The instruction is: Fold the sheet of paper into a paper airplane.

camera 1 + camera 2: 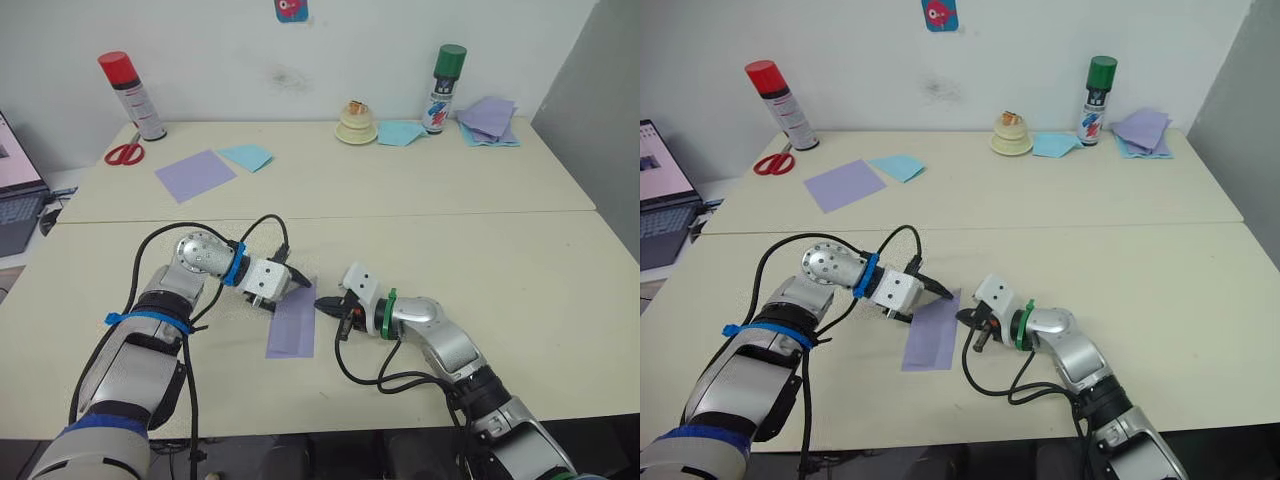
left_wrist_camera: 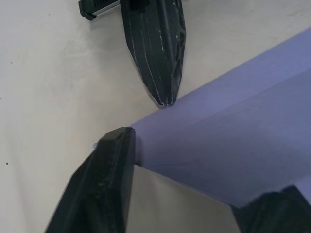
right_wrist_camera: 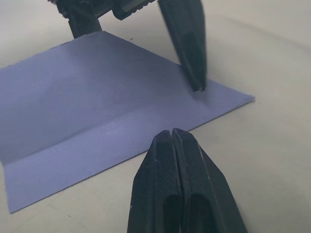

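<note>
The job looks to be in its early stage. The sheet of paper [image 1: 292,322] lies low in the middle of the frame on the near table [image 1: 520,280], as a long narrow strip running away from the robot; it seems folded once in half lengthwise, with a straight crease line along its length visible in the right wrist view. A nose corner is already turned in but no wings are formed, so I judge most of the folding is yet to do.

Starting from the left of the frame, the left gripper [image 1: 298,279] reaches in over the far left corner of the strip. Its jaws stand spread, one finger on each side of that corner, and in the left wrist view one fingertip [image 2: 116,141] touches the paper's end where the layer lifts a little off the table. It grips nothing that I can see.

The paper itself is pale lavender, thin, flat apart from that raised end, with clean straight edges.

Just right of the strip, at centre frame, the right gripper [image 1: 330,306] points at the strip's far right edge, its two fingers pressed tight together and empty. It is just beside the edge; whether it touches, I cannot tell.
</note>
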